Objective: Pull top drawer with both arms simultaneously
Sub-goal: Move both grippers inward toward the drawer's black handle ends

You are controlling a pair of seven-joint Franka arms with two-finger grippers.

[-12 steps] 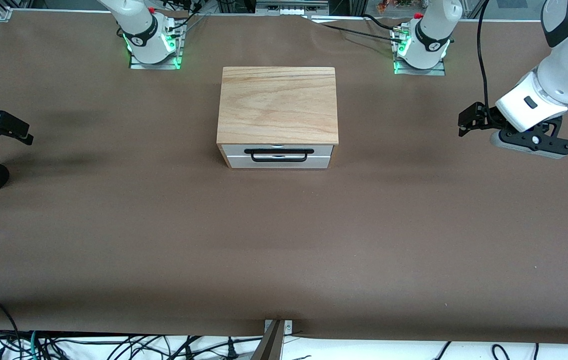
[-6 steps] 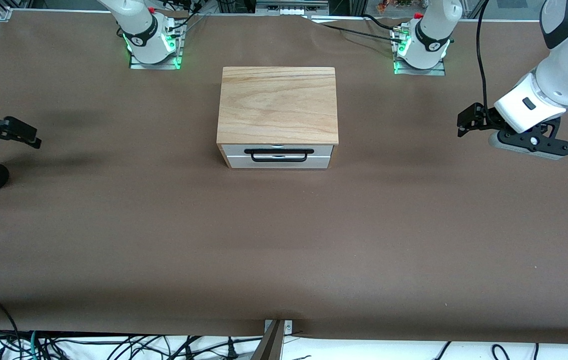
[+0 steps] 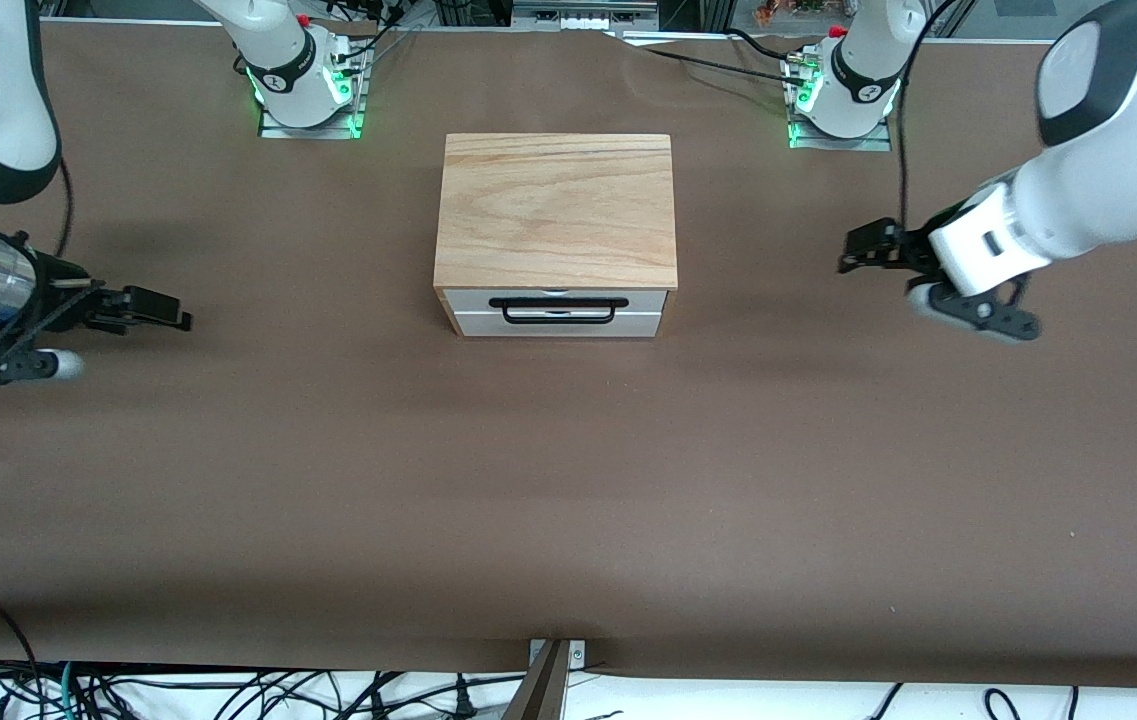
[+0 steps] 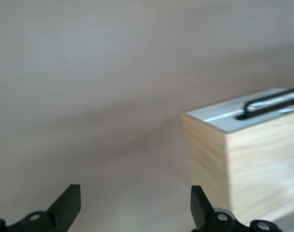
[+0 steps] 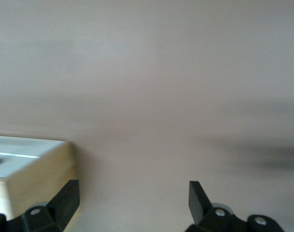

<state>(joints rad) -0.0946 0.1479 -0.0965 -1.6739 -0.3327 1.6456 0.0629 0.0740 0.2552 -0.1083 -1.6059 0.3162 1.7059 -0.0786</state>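
The cabinet (image 3: pixel 556 210) stands mid-table with a wood-grain top slab. Its top drawer (image 3: pixel 468 300) has a white front and a long black bar handle (image 3: pixel 553 304); it is shut. My left gripper (image 3: pixel 858 250) is open and empty, above the table toward the left arm's end, well apart from the cabinet. My right gripper (image 3: pixel 166 312) is open and empty, toward the right arm's end, also well apart. The left wrist view shows the open gripper (image 4: pixel 135 212), the cabinet's side (image 4: pixel 253 159) and the handle (image 4: pixel 270 102). The right wrist view shows the open gripper (image 5: pixel 133 200) and the cabinet's corner (image 5: pixel 36 169).
The brown table cover (image 3: pixel 568 480) spreads all round the cabinet. The two arm bases (image 3: pixel 303 85) (image 3: pixel 843 90) with green lights stand farther from the front camera than the cabinet. Loose cables (image 3: pixel 178 690) lie off the table's near edge.
Both arms have swung in toward the cabinet, each gripper now closer to it and a little lower in the front view. The drawer has not moved.
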